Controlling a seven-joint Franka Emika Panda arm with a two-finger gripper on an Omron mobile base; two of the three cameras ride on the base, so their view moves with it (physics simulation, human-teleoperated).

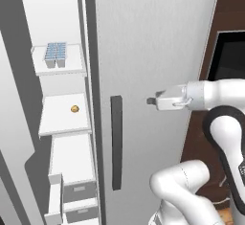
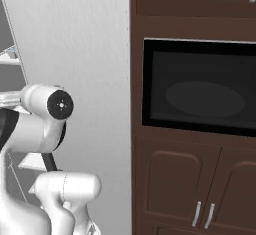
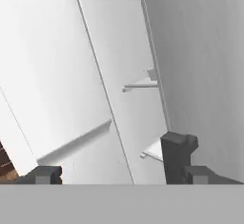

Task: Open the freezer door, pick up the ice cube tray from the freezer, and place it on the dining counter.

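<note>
The freezer stands open at the left, white shelves and drawers showing. On its upper shelf sits the ice cube tray, white-grey with pale blue cubes. The freezer door is swung out at the far left, seen as a grey slab. My gripper hovers open and empty in front of the plain grey fridge door, pointing left, to the right of the freezer and lower than the tray. In the hand view the gripper has its fingertips wide apart, with freezer shelf edges ahead. The dining counter is out of view.
A tiny round brown item lies on the middle shelf. A dark vertical handle runs down the plain door to the left of my hand. To the right are dark brown cabinets with a black oven window.
</note>
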